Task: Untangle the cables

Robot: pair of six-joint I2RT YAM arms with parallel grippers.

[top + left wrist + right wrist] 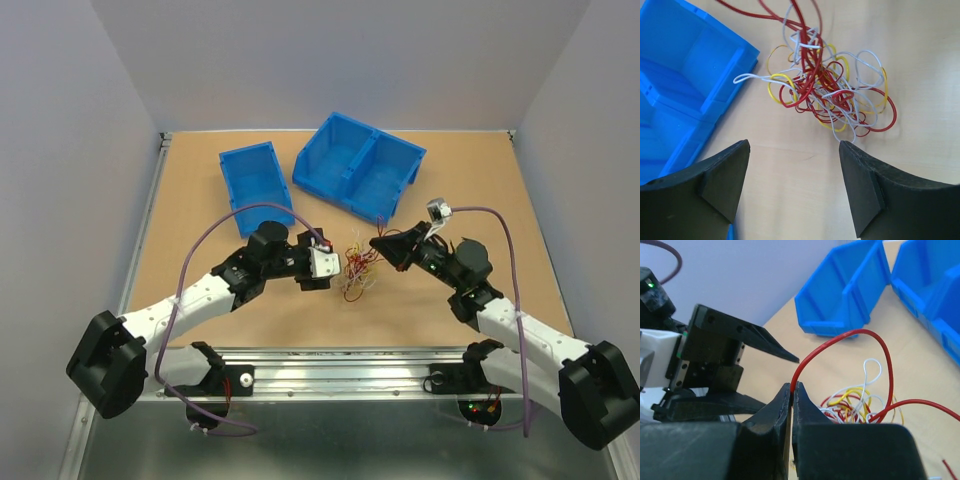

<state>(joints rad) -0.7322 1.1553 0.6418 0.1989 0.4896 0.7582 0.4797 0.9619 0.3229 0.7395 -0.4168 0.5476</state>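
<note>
- The cables [356, 268] lie in one tangled clump of red, yellow and white loops on the table [480, 200]. The clump is about midway between the left and right edges and somewhat nearer the near edge than the far one.
- My left claw [793, 150] stands wide open with nothing in it. Its two dark fingers [722, 175] frame bare wood, and the clump lies just beyond the tips without touching them.
- My right claw [792, 386] is pressed closed on a single red cable [840, 340], pinched right at the fingertips. From the pinch the strand rises in a tall arch and drops back into the heap.
- The clump sits between my two claws, the left one on its left side and the right one at its far-right side.
- From my left wrist I see a few long red strands drawn out of the clump, running away from me past the top of that view.
- A small blue bin [256, 185] stands toward the far left, open at the top.
- A large blue bin [358, 165] with a divider stands near the far edge beyond the clump. The cables lie apart from both bins.
</note>
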